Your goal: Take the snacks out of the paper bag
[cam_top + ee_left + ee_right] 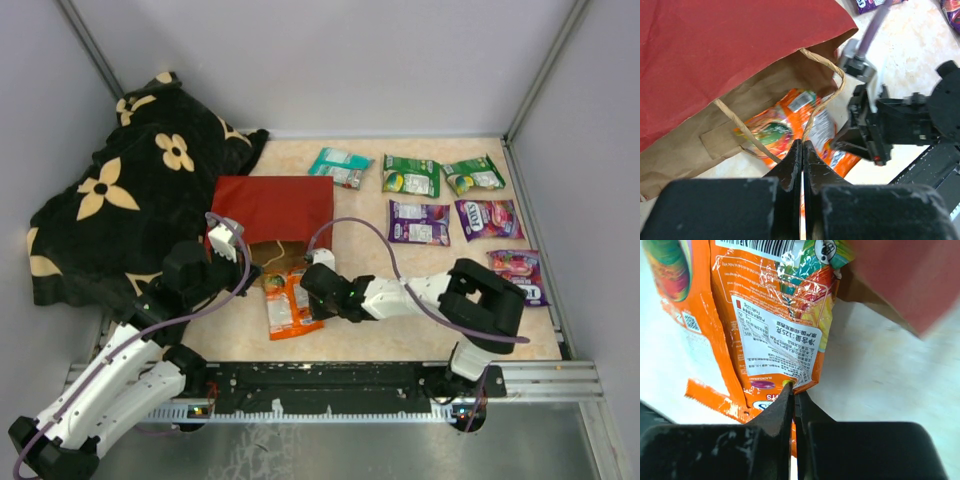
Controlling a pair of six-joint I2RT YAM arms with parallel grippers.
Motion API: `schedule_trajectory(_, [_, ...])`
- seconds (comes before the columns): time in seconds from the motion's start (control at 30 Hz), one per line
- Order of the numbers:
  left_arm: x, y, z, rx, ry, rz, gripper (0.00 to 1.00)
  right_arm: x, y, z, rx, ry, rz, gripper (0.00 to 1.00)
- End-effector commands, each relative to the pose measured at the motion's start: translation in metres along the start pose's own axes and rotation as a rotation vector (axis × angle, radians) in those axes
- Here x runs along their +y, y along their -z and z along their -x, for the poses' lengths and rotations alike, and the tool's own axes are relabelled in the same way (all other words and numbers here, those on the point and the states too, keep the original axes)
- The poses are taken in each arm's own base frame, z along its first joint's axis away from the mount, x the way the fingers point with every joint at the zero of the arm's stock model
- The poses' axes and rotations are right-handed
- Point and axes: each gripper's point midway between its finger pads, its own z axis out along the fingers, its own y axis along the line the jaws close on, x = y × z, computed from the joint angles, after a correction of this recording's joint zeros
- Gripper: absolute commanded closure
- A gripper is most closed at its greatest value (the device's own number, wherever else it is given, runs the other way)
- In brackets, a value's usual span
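The red paper bag point(270, 205) lies on its side, its brown mouth point(765, 100) facing the near edge. One orange snack packet lies half out of that mouth. My left gripper point(803, 142) is at the bag's mouth point(238, 252), shut on a cord handle point(825, 92). My right gripper point(794, 387) is shut on the lower edge of the orange packet point(775, 335), just in front of the bag point(318, 275). Teal point(340, 167), green point(411, 175), purple point(418, 222) and pink-red point(518, 272) packets lie on the table to the right.
A black flower-patterned blanket point(120, 210) is heaped at the back left, touching the bag. A second green packet point(473, 175) and a second purple one point(488, 218) lie in the rows at right. Grey walls close the back and both sides.
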Motion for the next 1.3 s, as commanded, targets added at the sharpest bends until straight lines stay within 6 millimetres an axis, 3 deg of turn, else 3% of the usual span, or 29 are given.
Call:
schedule_trajectory(0.0, [-0.002,0.001,0.001,0.001,0.005,-0.009,1.00,-0.081,0.047,0.024,-0.058,0.397,-0.375,1.00])
schedule_trajectory(0.2, [-0.003,-0.001,0.000,0.012,0.006,-0.015,1.00,-0.117,0.083,0.045,-0.145,0.456,-0.498,1.00])
schedule_trajectory(0.37, [-0.002,-0.002,-0.002,0.019,0.007,-0.010,1.00,-0.141,0.105,0.047,-0.136,0.391,-0.481,1.00])
schedule_trajectory(0.47, [-0.001,-0.002,-0.002,0.021,0.007,-0.005,1.00,-0.143,0.123,0.049,-0.161,0.343,-0.448,1.00])
schedule_trajectory(0.73, [0.003,-0.002,-0.001,0.019,0.009,0.020,1.00,-0.116,0.164,0.048,-0.137,0.080,-0.246,1.00])
schedule_trajectory(0.87, [0.004,-0.003,-0.002,0.021,0.012,0.025,1.00,-0.138,0.190,0.053,-0.146,-0.195,-0.331,1.00])
schedule_trajectory(1.03, [0.005,-0.003,-0.002,0.025,0.011,0.029,1.00,-0.127,0.200,0.071,-0.232,-0.459,-0.230,1.00])
schedule_trajectory(1.13, [0.004,-0.003,-0.002,0.024,0.014,0.027,1.00,-0.130,0.198,0.081,-0.276,-0.696,-0.186,1.00])
schedule_trajectory(1.27, [0.004,-0.003,-0.002,0.023,0.015,0.024,1.00,-0.132,0.181,0.092,-0.297,-0.988,-0.041,1.00])
